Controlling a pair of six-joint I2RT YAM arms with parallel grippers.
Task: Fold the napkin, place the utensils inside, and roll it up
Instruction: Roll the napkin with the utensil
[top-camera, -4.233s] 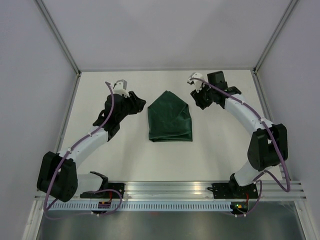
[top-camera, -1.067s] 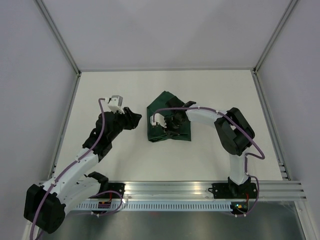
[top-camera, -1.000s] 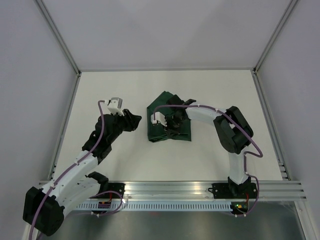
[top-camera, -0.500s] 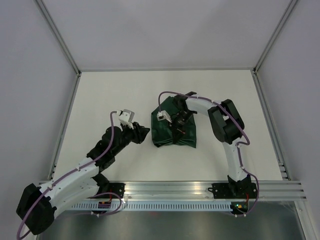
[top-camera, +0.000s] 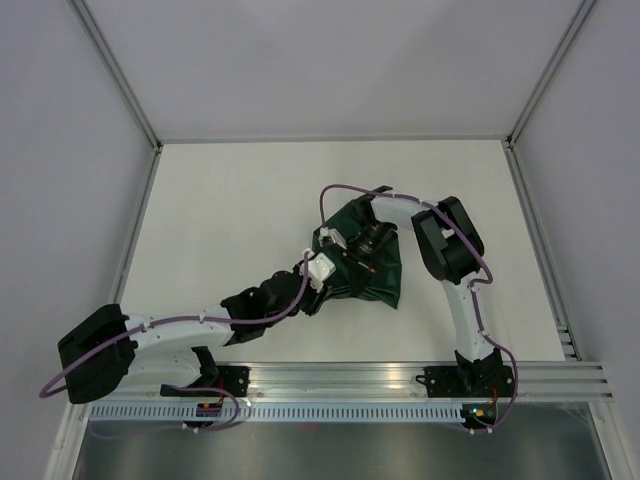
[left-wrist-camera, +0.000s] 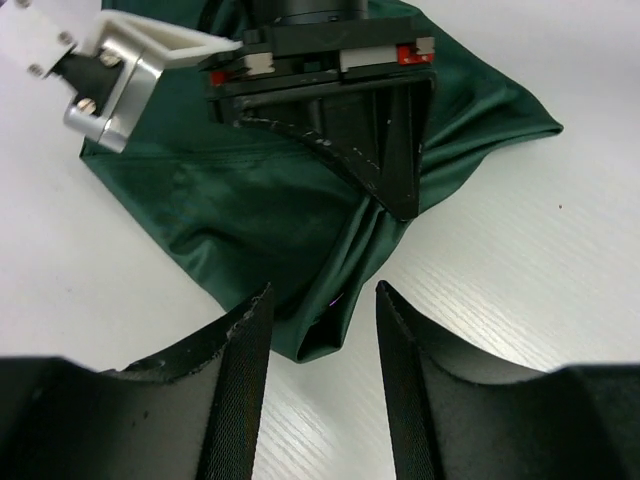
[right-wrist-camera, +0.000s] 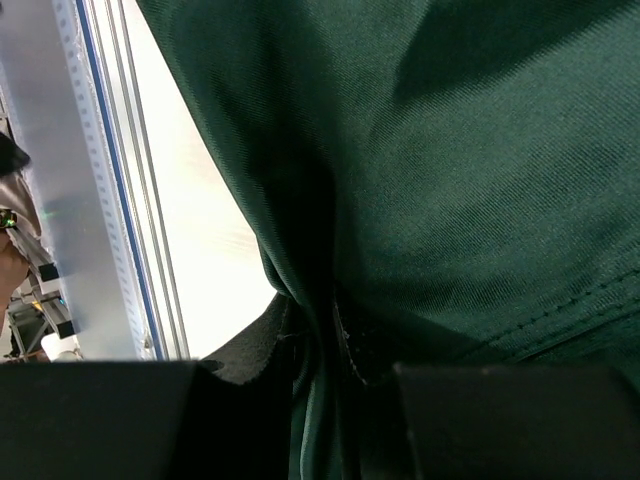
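Observation:
The dark green napkin (top-camera: 375, 275) lies bunched and folded at the table's middle. My right gripper (top-camera: 352, 270) is on top of it, shut on a pinched ridge of its cloth; the left wrist view shows that pinch (left-wrist-camera: 395, 200), and the right wrist view is filled with napkin (right-wrist-camera: 470, 150) caught between the pads (right-wrist-camera: 325, 335). My left gripper (top-camera: 322, 293) is open and empty, its fingers (left-wrist-camera: 240, 380) either side of the napkin's (left-wrist-camera: 250, 210) near folded corner, not touching it. The fork is hidden; only a tiny pink-purple glint (left-wrist-camera: 338, 298) shows inside that corner's fold.
The white table (top-camera: 230, 200) is walled at the back and both sides. An aluminium rail (top-camera: 340, 375) with the arm bases runs along the near edge; it also shows in the right wrist view (right-wrist-camera: 100, 200).
My left arm has swung in from the left and reached low to the napkin's near-left corner. My right gripper has come down onto the napkin, shut on it and dragged it nearer and to the right.

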